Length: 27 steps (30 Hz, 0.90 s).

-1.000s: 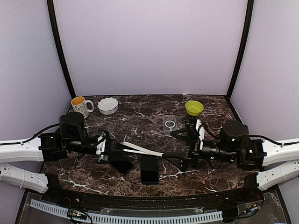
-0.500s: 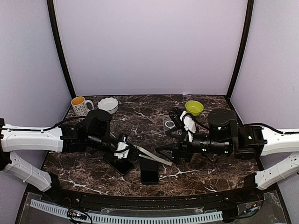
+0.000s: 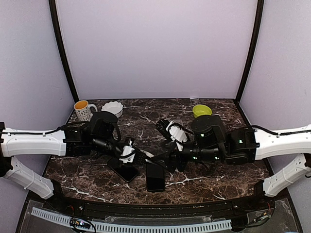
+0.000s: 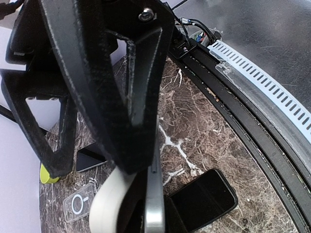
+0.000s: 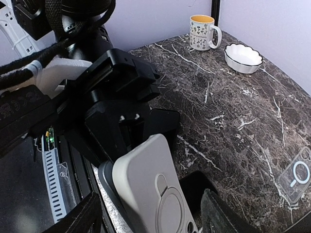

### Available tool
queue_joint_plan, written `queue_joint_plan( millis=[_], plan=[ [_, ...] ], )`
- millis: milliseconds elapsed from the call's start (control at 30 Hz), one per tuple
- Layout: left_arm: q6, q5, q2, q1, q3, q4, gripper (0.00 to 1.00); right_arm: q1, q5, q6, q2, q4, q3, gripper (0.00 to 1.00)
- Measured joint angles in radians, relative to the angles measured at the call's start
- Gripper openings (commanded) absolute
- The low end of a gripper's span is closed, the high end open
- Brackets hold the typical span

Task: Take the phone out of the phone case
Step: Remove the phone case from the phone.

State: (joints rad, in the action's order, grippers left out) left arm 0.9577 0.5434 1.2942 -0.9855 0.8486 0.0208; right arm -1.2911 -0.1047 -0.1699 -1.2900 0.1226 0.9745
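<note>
From above, shows the left gripper (image 3: 139, 156) clamped on the phone case (image 3: 148, 155) over the near middle of the table (image 3: 218, 180), with the right gripper (image 3: 163, 159) just beside it. From the left wrist, shows fingers (image 4: 141, 97) pinched tight on the grey edge of the phone (image 4: 154, 208) and the pale case. From the right wrist, shows fingers (image 5: 80, 218) spread wide on either side of the case.

We're looking along the cream phone case (image 5: 155, 189), ring on its back facing us, a dark grey phone (image 5: 108, 187) edge peeking out at its nine o'clock. The left claw (image 5: 129, 132) pinches its far end at twelve. Our right claw (image 5: 150, 217) stands wide, fingers (image 5: 80, 218) flanking the case at three and nine. On the marble table (image 5: 233, 111): a mug (image 5: 203, 32) at one o'clock, a white bowl (image 5: 243, 57) just beside it, a clear case (image 5: 296, 178) at four.
</note>
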Motion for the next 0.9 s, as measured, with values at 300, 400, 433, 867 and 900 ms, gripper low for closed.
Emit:
queue_joint_plan(
  millis=[300,400,433,867,900],
  plan=[
    [-0.002,0.01,0.0,0.0,0.0,0.005,0.0,-0.001,-0.001,0.027,-0.057,-0.002,0.05,0.62],
    [-0.005,0.011,0.0,0.0,0.0,0.009,0.0,-0.001,-0.004,0.034,-0.072,0.0,0.054,0.58],
    [-0.008,0.011,0.0,0.0,0.0,0.014,0.0,-0.001,-0.006,0.037,-0.077,0.003,0.057,0.56],
    [-0.019,-0.032,0.0,0.0,0.0,0.034,0.0,-0.006,-0.005,0.055,-0.09,0.005,0.05,0.41],
    [-0.019,-0.039,0.0,0.0,0.0,0.035,0.0,-0.006,-0.005,0.055,-0.092,0.004,0.049,0.41]
  ],
)
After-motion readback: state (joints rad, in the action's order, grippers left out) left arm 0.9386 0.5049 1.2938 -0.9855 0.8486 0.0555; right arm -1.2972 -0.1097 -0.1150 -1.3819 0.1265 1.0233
